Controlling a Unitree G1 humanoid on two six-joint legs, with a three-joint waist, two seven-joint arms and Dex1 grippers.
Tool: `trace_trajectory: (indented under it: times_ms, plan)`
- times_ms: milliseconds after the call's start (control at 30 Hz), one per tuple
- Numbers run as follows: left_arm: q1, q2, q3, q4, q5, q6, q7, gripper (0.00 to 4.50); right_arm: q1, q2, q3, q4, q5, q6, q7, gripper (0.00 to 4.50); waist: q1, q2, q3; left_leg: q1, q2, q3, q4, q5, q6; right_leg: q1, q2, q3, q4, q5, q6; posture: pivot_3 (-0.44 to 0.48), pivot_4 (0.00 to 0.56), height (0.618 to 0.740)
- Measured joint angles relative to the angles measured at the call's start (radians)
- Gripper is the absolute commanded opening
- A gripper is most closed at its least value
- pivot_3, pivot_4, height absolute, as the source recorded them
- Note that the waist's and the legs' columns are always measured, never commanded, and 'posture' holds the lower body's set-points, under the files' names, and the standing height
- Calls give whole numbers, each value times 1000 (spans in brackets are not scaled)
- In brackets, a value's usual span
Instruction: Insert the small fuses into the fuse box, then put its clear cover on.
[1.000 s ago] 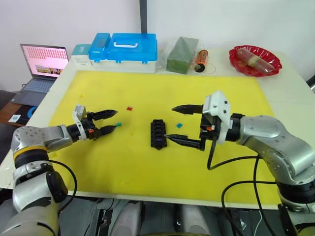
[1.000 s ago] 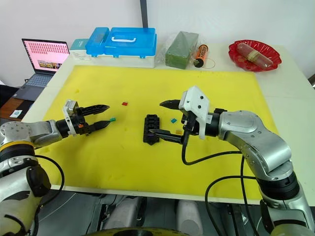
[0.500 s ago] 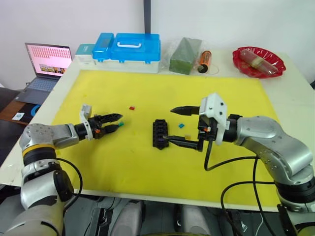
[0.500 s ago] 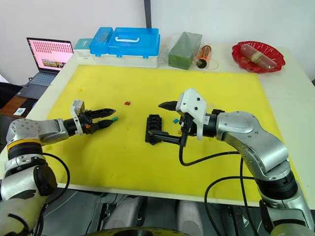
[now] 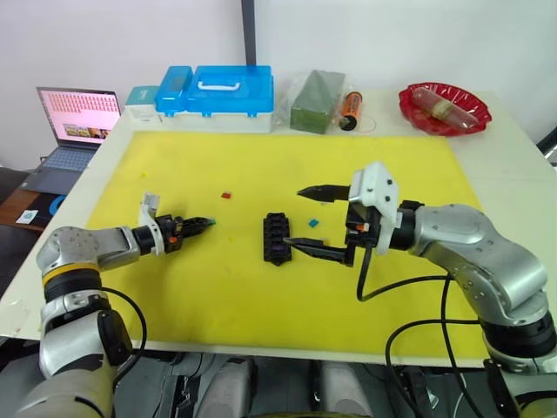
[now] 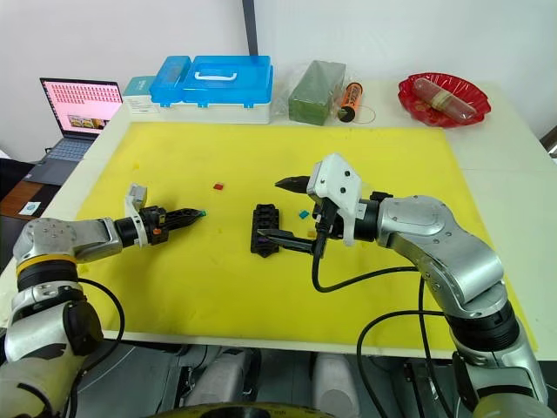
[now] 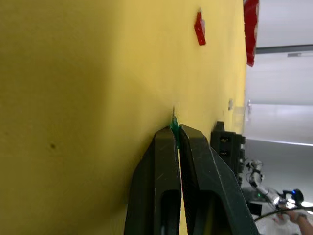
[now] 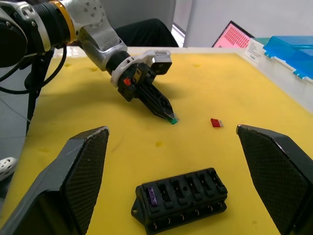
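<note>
- The left gripper (image 6: 198, 212) lies low over the yellow mat (image 5: 218, 287), on the robot's left, with its jaws pressed together on a green fuse (image 7: 173, 123) at the very tips.
- In the left wrist view the two black fingers (image 7: 164, 161) meet on the green chip, which sticks out just past them and touches the mat.
- The right wrist view shows the same pinch from across the mat: the green fuse sits at the tip of the left gripper, down at the mat surface.
- The fuse box (image 5: 277, 238) rests flat on the mat near its middle, between the two grippers and well apart from the left one.
- One slot at the near end of the box holds a purple fuse (image 8: 152, 196); the other slots look dark.
- The right gripper (image 5: 304, 220) hovers just to the right of the box with its jaws spread wide, one finger reaching toward the far side and the other low beside the near end of the box.
- A red fuse (image 5: 226, 195) lies loose on the mat beyond the left gripper, toward the back.
- A teal fuse (image 5: 313, 223) lies just right of the box, between the right gripper's spread fingers, and a small tan chip (image 5: 324, 237) sits beside it.
- Past the mat's far edge stand a blue case (image 5: 218, 89), a green block (image 5: 313, 90) and a red dish (image 5: 444, 109); a laptop (image 5: 74, 122) sits off the table's left corner.
</note>
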State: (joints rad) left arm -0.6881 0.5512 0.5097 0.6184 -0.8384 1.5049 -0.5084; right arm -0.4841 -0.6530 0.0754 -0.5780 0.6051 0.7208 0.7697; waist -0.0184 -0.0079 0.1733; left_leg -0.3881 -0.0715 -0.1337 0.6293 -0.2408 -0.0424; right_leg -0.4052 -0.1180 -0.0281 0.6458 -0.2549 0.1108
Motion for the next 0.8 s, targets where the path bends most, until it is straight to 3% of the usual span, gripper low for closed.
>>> trace_trajectory:
  times_ms: [67,167,200,300,400,500,567,633,700,800]
  plan:
    - [-13,38,-52,-33,-6,47,-45,39,-9,21,-7,5,5,-8,-11,4500,0,-3,1,-3,0,0,0,0,0,-3,0,0,0,0,0,0,150,740]
    - [-56,157,-225,-158,-43,92,-209,39,-25,51,-13,13,8,-14,-28,4500,0,-8,3,-4,0,-1,0,0,-1,-4,0,0,-1,0,0,0,150,740]
    - [-69,230,-327,-233,-47,67,-320,39,-30,59,-12,14,8,-14,-32,4500,1,-8,3,-5,0,-1,0,0,-1,-4,0,0,-1,0,0,0,150,740]
    - [-143,434,-667,-406,56,-164,-717,39,-42,74,-12,14,8,-14,-38,4500,5,-6,3,-4,0,1,-2,0,-1,-4,-1,2,-2,0,-1,0,150,740]
    - [-228,506,-939,-438,224,-493,-993,39,-50,77,-2,13,8,-13,-34,4500,7,-4,3,-4,1,4,-4,1,-2,-3,0,1,-6,-2,-4,0,150,740]
    - [-343,545,-1202,-439,291,-822,-1084,39,-51,74,9,12,8,-11,-17,4500,6,-6,4,-7,1,2,-4,1,-1,-4,1,1,-9,0,-3,0,150,740]
    - [-485,547,-1401,-384,379,-1131,-1095,39,-50,63,19,10,9,-9,-2,4500,7,-6,4,-8,1,1,-3,1,-1,-4,1,1,-10,1,-1,0,150,740]
    - [-679,492,-1634,-248,519,-1482,-1102,39,-47,36,27,11,9,-7,27,4500,13,-7,5,-12,0,2,0,0,0,-4,1,-2,-12,1,-1,0,150,740]
    - [-793,427,-1774,-138,605,-1711,-1102,39,-39,32,31,8,10,-8,47,4500,12,-7,5,-14,-1,2,2,-1,3,-4,1,-2,-14,2,2,0,150,740]
    - [-857,327,-1891,0,680,-1972,-1102,39,-9,13,37,4,10,-9,67,4500,6,-7,5,-16,-1,3,3,-3,7,-5,0,-2,-14,3,5,0,150,740]
